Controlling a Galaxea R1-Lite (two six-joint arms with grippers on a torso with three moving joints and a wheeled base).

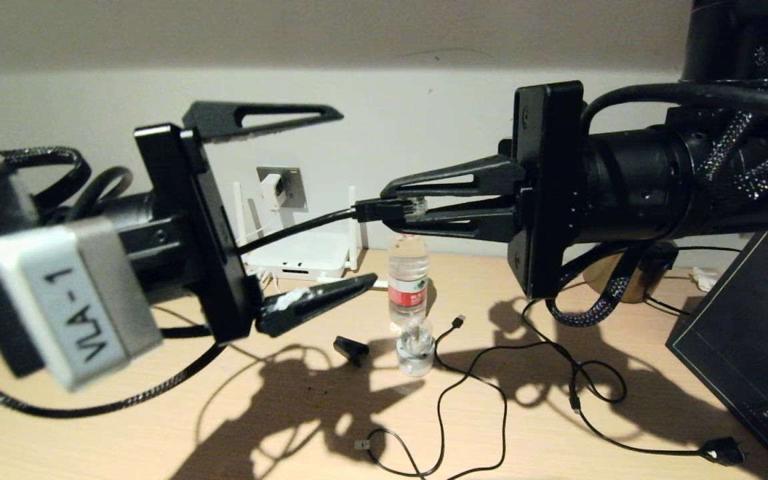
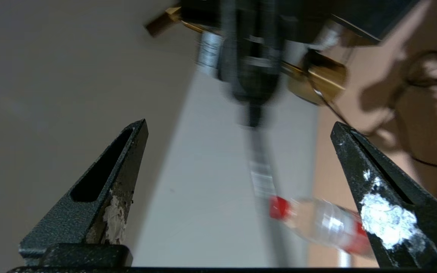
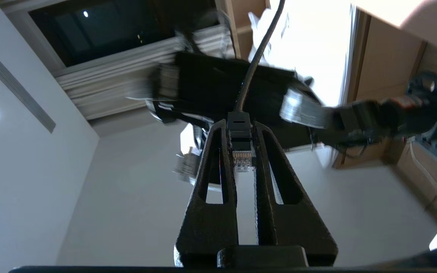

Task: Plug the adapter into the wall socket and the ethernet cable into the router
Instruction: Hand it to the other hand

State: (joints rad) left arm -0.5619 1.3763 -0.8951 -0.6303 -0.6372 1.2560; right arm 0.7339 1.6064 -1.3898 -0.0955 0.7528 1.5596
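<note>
In the head view my right gripper (image 1: 387, 209) is held above the desk, shut on the clear plug of the ethernet cable (image 1: 401, 209). The black cable runs left and passes behind my left gripper (image 1: 359, 195), which is open wide and empty. The right wrist view shows the plug (image 3: 241, 159) pinched near the tips of that gripper (image 3: 239, 125). The white adapter (image 1: 272, 190) sits in the grey wall socket (image 1: 294, 190). Below it the white router (image 1: 301, 257) lies against the wall with its antennas up. In the left wrist view the open gripper (image 2: 239, 123) faces the blurred right arm.
A water bottle (image 1: 409, 280) with a red label stands mid-desk, with a clear vessel (image 1: 416, 347) in front of it. A small black object (image 1: 351, 349), thin black cables (image 1: 471, 380) and a black plug (image 1: 724, 450) lie on the desk. A dark panel (image 1: 744, 347) stands at the right.
</note>
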